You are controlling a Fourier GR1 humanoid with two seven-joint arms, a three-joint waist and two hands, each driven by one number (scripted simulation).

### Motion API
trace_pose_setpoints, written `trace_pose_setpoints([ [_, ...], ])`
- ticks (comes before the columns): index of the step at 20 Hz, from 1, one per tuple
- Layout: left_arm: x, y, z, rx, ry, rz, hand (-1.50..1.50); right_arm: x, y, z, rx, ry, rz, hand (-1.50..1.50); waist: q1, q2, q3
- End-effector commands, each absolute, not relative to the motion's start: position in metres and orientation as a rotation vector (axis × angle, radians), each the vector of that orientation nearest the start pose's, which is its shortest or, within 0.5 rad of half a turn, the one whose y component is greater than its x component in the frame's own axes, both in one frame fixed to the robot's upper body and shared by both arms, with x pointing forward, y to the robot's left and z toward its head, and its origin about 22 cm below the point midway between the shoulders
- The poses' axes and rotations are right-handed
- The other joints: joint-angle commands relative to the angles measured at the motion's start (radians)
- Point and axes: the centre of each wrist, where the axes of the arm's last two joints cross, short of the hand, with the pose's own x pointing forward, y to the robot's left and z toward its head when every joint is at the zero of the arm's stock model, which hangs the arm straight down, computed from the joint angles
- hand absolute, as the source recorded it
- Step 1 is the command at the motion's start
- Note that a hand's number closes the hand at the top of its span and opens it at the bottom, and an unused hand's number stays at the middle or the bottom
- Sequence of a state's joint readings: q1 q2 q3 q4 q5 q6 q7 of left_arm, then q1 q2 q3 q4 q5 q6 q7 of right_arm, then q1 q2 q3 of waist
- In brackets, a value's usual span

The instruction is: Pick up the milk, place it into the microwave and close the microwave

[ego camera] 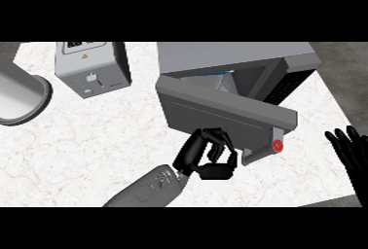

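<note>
Head view: your left hand [205, 158] sits against the microwave door [215, 114], fingers curled, gripping nothing you can see; door partly swung, cavity still showing; milk [215, 80] is inside the microwave [237, 56], blue-white carton visible above the door's top edge; right hand [350, 148] rests at right edge, fingers straight.

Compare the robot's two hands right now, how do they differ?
The left hand sits mid-counter with fingers curled against the microwave door; the right hand stands at the view's right edge, fingers straight and up, resting and touching nothing. The left hand's grey forearm shows; the right hand's hardly does. Both are black.
</note>
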State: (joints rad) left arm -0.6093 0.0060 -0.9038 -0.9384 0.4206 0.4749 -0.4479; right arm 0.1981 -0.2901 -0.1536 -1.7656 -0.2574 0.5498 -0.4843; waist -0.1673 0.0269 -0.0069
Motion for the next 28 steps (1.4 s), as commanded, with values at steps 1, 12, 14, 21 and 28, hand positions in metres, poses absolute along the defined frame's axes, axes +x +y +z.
trace_pose_setpoints([
  [1, 0.279, 0.013, -0.016, -0.293, -1.836, -0.432, 1.5, 0.198, -0.336, 0.06, 0.353, -2.066, 0.4, -1.5, -0.016, 0.005, -0.001],
  [12, 0.319, 0.007, 0.019, -0.106, -1.839, -0.206, -1.5, 0.211, -0.351, 0.094, 0.34, -2.114, 0.453, -1.5, -0.076, 0.022, 0.001],
  [14, 0.324, 0.007, 0.019, -0.062, -1.805, -0.2, -1.5, 0.214, -0.358, 0.113, 0.277, -2.145, 0.519, -1.5, -0.1, 0.023, 0.002],
  [21, 0.333, 0.005, 0.037, -0.038, -1.815, -0.049, -1.5, 0.223, -0.377, 0.174, -0.104, -2.265, 0.731, 1.5, -0.093, 0.035, 0.001],
  [28, 0.335, 0.008, 0.035, -0.027, -1.794, 0.022, -1.5, 0.227, -0.379, 0.188, -0.18, -2.28, 0.778, 1.5, -0.095, 0.047, 0.002],
])
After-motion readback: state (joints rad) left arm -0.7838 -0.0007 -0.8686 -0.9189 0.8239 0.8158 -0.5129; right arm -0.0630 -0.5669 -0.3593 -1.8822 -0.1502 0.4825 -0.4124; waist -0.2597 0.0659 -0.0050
